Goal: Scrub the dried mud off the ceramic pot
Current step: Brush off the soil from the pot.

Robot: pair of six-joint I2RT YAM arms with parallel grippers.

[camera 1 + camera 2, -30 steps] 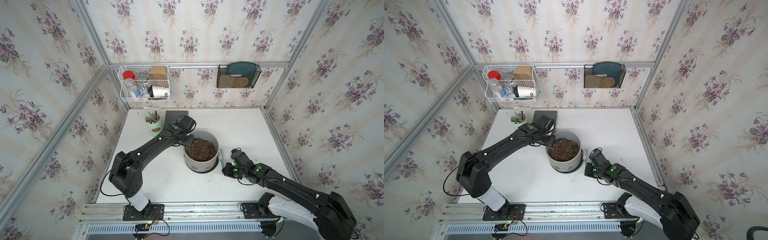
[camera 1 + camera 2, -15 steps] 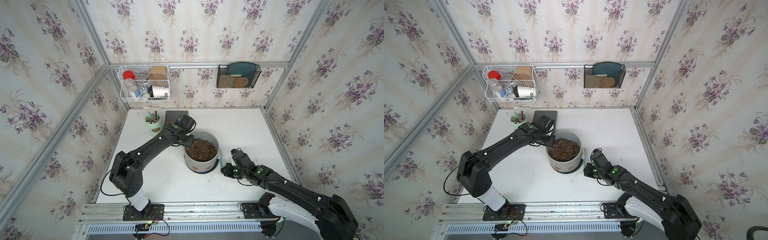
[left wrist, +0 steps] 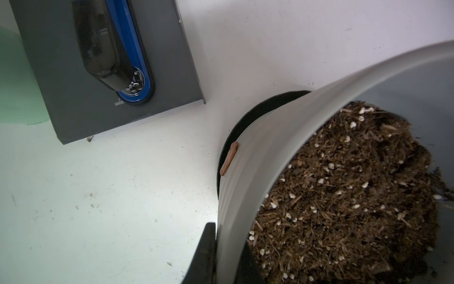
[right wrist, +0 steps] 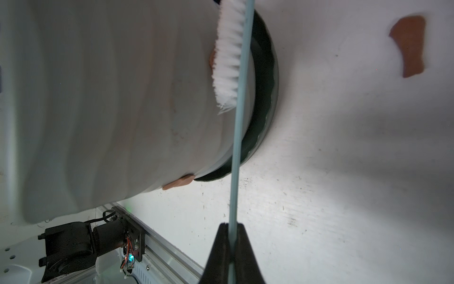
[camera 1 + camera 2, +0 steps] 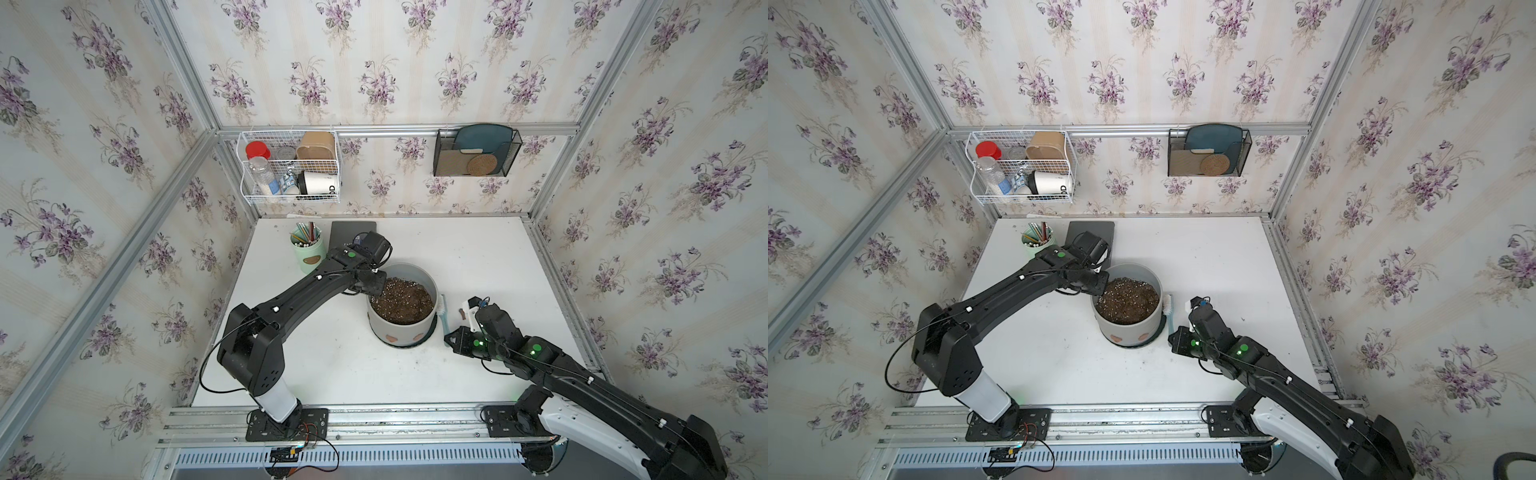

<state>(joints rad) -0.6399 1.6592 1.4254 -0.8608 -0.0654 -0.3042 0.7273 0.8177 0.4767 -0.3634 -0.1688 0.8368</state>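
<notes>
Reaching in from both sides: left end effector (image 3: pixel 227 252) clamped on ceramic pot (image 5: pixel 400 331) rim, right end effector (image 4: pixel 229 237) gripping brush (image 4: pixel 227 54).

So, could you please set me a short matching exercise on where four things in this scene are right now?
Things:
1. left pincer
2. right pincer
3. white bristles of the light blue plastic brush
4. mint green pencil cup

States:
A. pressed against the light grey cylindrical ceramic pot's side
B. standing beside the dark grey flat board
C. shut on the brush's thin handle
D. clamped on the pot's rim

Pairs: 1-D, 2-C, 3-A, 4-B
</notes>
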